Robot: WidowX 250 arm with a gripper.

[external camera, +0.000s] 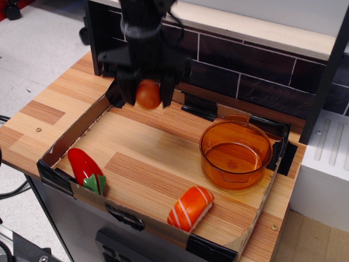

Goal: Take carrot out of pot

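The amber pot (235, 154) stands empty at the right of the cardboard tray (65, 147). My gripper (147, 94) is shut on the orange carrot (148, 94). It holds the carrot in the air over the tray's back left corner, well left of the pot. The black fingers (127, 91) hang down on either side of the carrot.
A red pepper with a green stem (87, 168) lies at the tray's front left. An orange sushi piece with white stripes (190, 208) lies at the front, near the pot. A dark tiled back wall (256, 65) stands behind the tray. A white unit (327, 164) stands at the right.
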